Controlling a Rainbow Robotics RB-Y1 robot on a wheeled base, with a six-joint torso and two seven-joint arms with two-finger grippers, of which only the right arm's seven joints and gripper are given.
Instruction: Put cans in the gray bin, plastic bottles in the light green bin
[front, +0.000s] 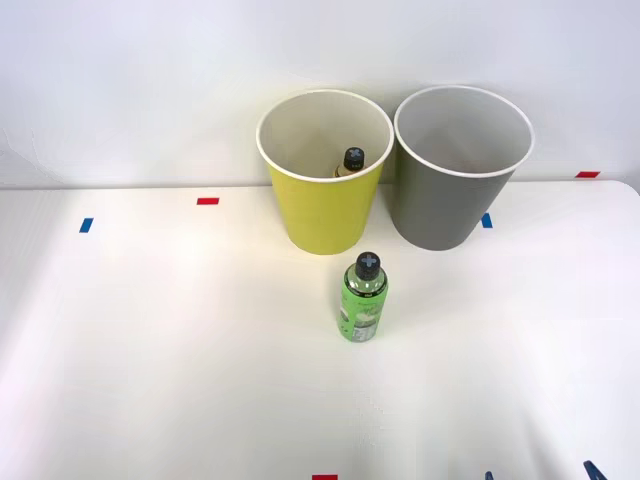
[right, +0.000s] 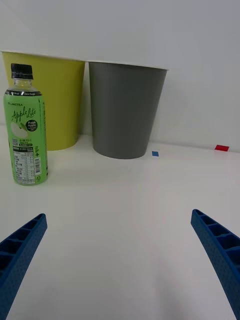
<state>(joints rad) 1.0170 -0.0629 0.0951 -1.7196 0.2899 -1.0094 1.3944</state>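
The right gripper (right: 120, 260) is released, its 2 blue ribbed fingers (right: 20, 245) spread wide and grasping nothing, low over the white table (front: 150, 350) and well short of the green bottle (right: 26, 131).

That bottle is the landmark. It stands upright on the table, black cap up, apart from everything. The light green bin (front: 325, 205) is just behind it, near but not touching. The gray bin (front: 455, 205) sits beside the light green bin, behind the bottle and toward the robot's right. A second bottle's black cap (front: 352, 158) peeks over the light green bin's near rim, so 1 bottle seems already sorted.

The step in hand looks like fetching the green bottle. To do it well, I judge the gripper should shift toward the robot's left until the bottle sits midway between the fingers, then advance level and close on the labelled body below the shoulder. The bottle is tall and narrow, so a glancing finger could tip it against the bin behind. The lift must clear the white rim before release.

Hard to tell: the bottle in the bin shows no more than cap and neck; the gray bin's floor is hidden by its own wall, so any cans inside cannot be made out. In the front view, mere blue tips (front: 592, 468) poke in at the near edge.
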